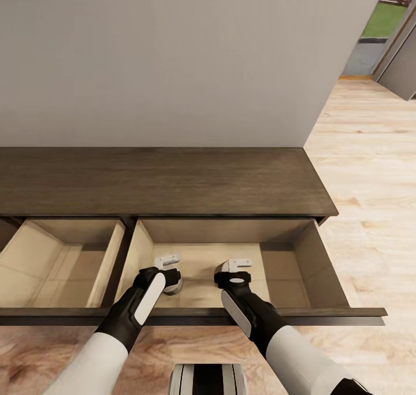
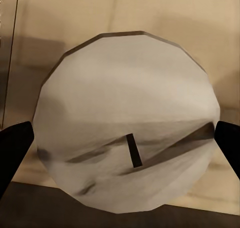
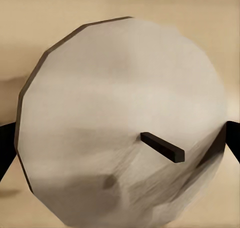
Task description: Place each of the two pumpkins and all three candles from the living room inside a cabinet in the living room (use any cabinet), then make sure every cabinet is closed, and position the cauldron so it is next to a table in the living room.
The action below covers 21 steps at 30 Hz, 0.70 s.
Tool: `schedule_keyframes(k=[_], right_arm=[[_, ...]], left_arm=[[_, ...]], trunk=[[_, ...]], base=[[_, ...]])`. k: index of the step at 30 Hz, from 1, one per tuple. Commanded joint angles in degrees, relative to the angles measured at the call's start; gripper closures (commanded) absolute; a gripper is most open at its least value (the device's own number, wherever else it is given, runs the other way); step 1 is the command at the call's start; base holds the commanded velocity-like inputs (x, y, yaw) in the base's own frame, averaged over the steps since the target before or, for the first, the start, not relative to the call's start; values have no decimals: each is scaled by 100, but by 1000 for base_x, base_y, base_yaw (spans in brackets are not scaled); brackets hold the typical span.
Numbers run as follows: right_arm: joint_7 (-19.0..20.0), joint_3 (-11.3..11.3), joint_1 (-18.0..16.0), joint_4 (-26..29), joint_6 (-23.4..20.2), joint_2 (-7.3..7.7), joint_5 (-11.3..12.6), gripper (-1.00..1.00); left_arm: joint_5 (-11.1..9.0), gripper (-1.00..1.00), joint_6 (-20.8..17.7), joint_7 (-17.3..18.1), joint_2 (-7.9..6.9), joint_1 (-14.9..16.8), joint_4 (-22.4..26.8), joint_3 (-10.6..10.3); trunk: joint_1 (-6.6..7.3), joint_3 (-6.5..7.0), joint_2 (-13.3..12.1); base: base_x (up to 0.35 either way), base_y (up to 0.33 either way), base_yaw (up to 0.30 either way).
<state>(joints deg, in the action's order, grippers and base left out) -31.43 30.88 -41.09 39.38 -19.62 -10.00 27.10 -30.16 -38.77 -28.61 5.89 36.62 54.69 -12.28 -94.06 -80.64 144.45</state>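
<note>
Showing wicks, wrist views reveal candles [image 2: 125, 123] [image 3: 120, 123], apparently clasped.

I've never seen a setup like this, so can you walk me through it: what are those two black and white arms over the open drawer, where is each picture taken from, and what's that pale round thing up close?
It is a simulated two-armed robot. The big picture comes from its head, looking down at a dark wooden cabinet with two drawers open. Both arms reach into the right drawer. The other two pictures come from cameras by each gripper. The left gripper holds a pale candle, seen from above with its dark wick; the right gripper holds another candle.
</note>
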Motion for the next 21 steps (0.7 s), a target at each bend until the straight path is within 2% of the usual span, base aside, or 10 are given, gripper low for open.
schedule_keyframes(k=[1, 4, 5, 13, 14, 21], right_arm=[[-40, 14, -4, 3, -24, 0, 23, 100], [-39, 19, -4, 1, -28, 0, 23, 100], [-39, 21, -4, -2, -30, 0, 23, -100], [-14, 23, -4, -3, -53, 0, 25, -100], [-7, 23, -4, -1, -56, 0, 28, -100], [14, 23, -4, -2, -53, 0, 31, -100]], left_arm=[[-60, 100, -8, -57, -2, 3, 7, -12], [-60, 100, -8, -57, -1, 3, 7, -12], [-60, 100, -8, -57, -1, 3, 7, -12], [-60, 100, -8, -57, -6, 3, 6, -6], [-60, -100, -8, -57, -7, 1, 6, -5], [-62, -100, -8, -57, -7, 0, 7, -9]], trunk=[[1, -4, 2], [1, -4, 2], [1, -4, 2], [1, -4, 2], [1, -4, 2], [1, -4, 2]], base=[[0, 0, 0], [0, 0, 0], [0, 0, 0], [0, 0, 0], [0, 0, 0], [0, 0, 0]])
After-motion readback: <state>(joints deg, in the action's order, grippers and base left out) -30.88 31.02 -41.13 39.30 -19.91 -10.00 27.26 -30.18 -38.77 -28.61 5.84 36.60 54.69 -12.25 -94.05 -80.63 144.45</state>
